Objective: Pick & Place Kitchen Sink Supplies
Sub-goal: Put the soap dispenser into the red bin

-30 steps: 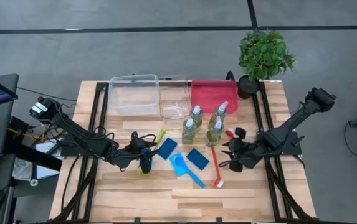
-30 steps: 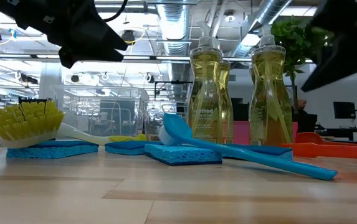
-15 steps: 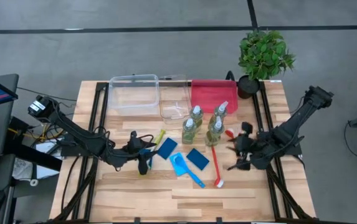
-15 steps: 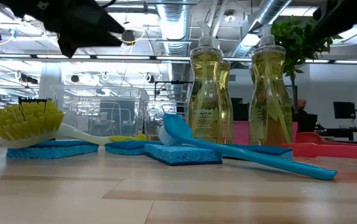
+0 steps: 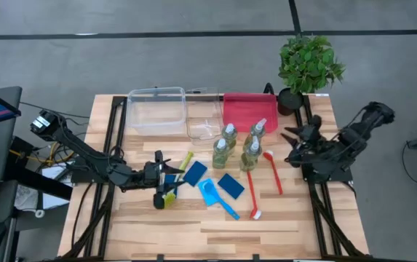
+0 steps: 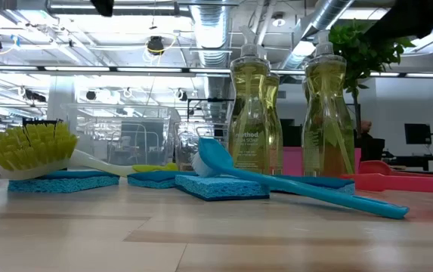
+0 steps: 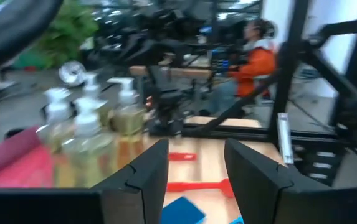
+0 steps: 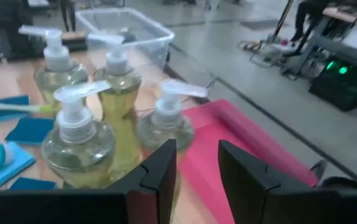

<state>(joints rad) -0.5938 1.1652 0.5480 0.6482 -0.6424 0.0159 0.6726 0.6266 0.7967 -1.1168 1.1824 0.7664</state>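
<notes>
Several clear pump bottles of yellow-green liquid stand at mid-table, also seen in the right wrist view. Blue sponges lie flat in front of them. A green brush rests its bristle head on a sponge. A blue brush and two red brushes lie on the wood. My left gripper hangs open and level above the green brush head. My right gripper is open, to the right of the bottles and clear of them.
Two clear bins and a red tray line the far edge. A potted plant stands at the far right corner. Bare wood lies along the near edge. A person in orange sits beyond the table.
Both grippers have risen, leaving the low view. My right gripper has drawn back from the red brushes toward the table's right and far side, uncovering the second red brush. My left gripper has tipped up to level above the green brush head. No object has moved.
</notes>
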